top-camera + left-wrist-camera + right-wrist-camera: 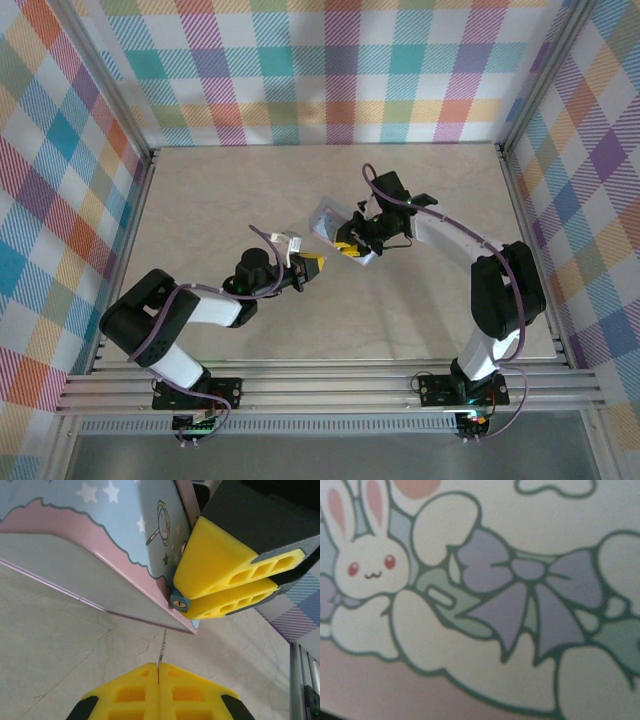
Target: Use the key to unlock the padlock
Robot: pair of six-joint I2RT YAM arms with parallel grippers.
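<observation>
My left gripper (158,666) (318,263) is shut on the key (161,649). Its thin toothed blade sticks up from between the yellow fingers and points at the lower edge of a pink and blue star-printed box (115,545). The blade tip is just short of that edge. The small blue-grey padlock (178,602), with a brass keyway facing me, sits at the box's corner. My right gripper (184,599) (350,247) is shut on it with its yellow fingers. The keyway lies above and slightly right of the key tip, apart from it.
The box (330,222) is tilted up off the beige table (220,200) at mid-table; its bunny-and-bow print (480,605) faces the right wrist camera closely. Metal frame rails (330,385) run along the near edge, and plaid walls enclose the other sides.
</observation>
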